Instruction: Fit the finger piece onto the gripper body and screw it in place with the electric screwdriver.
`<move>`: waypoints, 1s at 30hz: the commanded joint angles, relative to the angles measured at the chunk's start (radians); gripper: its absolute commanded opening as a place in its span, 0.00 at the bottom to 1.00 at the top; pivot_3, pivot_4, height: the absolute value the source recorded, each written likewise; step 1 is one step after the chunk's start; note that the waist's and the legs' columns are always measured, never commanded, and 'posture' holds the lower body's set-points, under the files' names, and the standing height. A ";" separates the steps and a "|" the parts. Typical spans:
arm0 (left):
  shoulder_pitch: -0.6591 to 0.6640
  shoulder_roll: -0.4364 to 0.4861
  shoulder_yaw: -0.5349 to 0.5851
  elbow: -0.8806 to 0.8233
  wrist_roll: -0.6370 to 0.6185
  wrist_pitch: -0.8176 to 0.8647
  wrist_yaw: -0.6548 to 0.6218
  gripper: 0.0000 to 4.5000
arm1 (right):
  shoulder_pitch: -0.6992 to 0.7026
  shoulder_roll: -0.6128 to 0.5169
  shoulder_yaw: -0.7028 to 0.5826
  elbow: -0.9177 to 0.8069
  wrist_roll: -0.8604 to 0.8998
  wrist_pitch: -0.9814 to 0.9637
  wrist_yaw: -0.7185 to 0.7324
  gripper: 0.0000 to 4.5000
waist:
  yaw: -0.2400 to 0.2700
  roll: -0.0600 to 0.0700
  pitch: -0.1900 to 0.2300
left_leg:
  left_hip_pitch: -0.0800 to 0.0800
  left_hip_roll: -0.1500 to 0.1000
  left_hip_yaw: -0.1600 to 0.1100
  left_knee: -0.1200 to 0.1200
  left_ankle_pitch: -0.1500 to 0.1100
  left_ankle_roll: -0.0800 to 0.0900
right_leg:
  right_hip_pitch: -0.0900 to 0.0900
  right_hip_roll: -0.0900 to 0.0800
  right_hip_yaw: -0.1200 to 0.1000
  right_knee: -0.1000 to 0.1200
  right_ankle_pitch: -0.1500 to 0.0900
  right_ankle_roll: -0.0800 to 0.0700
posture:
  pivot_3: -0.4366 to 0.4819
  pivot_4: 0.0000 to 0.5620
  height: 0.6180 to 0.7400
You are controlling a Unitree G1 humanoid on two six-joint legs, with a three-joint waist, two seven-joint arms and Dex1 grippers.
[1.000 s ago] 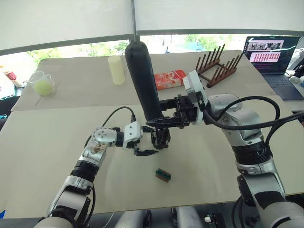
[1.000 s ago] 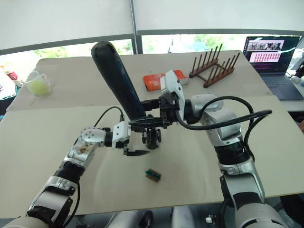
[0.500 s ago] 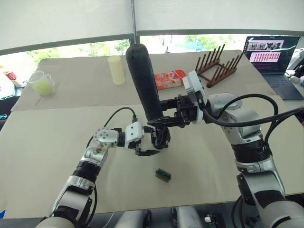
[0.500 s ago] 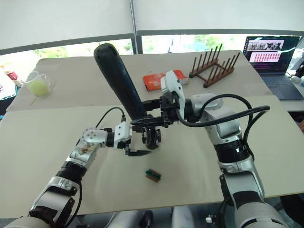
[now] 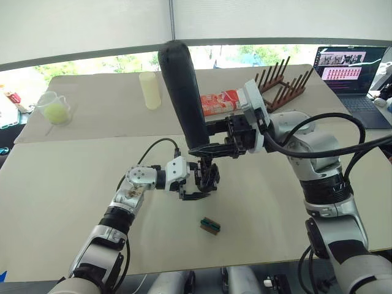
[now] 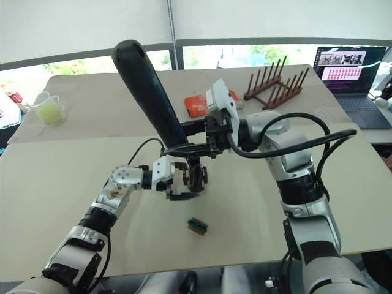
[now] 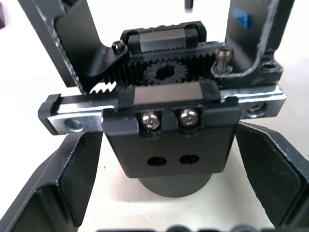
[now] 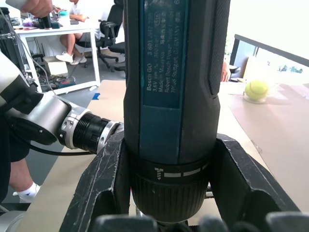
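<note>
1. The left gripper (image 5: 195,190), left of the gripper body (image 5: 207,176), has its fingers apart on either side of the round base; close them squarely to brace it.
2. The right gripper (image 5: 211,149) is clamped on the electric screwdriver (image 5: 184,92), directly above the gripper body.
3. The screwdriver's long axis stands near vertical, bit down; keep it aligned over the screw.
</note>
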 commanded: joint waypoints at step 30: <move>-0.028 -0.003 -0.001 0.001 0.002 -0.026 0.005 1.00 | 0.048 0.023 -0.034 -0.094 0.072 0.022 -0.102 0.42 | 0.000 0.000 0.000 | 0.000 0.000 0.000 0.000 0.000 0.000 | 0.000 -0.002 0.000 0.000 0.000 0.000 | 0.48 0.27 1.00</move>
